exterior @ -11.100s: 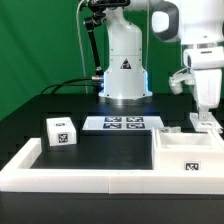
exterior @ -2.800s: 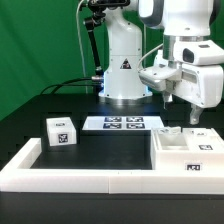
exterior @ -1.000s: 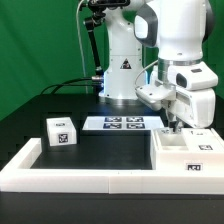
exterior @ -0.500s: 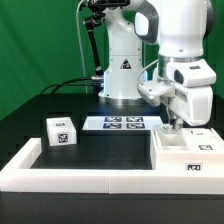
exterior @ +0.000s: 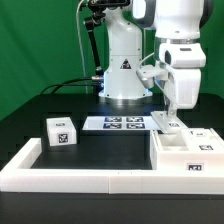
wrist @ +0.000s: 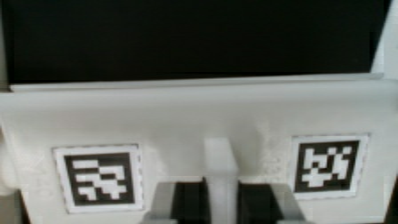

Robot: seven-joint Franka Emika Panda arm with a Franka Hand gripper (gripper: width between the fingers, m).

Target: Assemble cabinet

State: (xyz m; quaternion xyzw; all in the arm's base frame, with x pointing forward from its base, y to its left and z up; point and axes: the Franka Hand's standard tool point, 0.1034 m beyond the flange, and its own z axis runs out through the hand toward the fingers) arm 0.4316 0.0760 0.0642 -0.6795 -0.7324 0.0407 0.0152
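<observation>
The fingers (wrist: 228, 205) pinch a thin rib of a loose door panel (a tag on either side). I judge repositioning is underway; next comes a steady pull across the worktop (exterior: 105, 150).

The arm swung in from the exterior view's right edge toward the middle, and the gripper (exterior: 170, 120) rose a little, nearly closed, on a loose panel behind the cabinet (exterior: 190, 150), moving leftward with it during the last second.
</observation>
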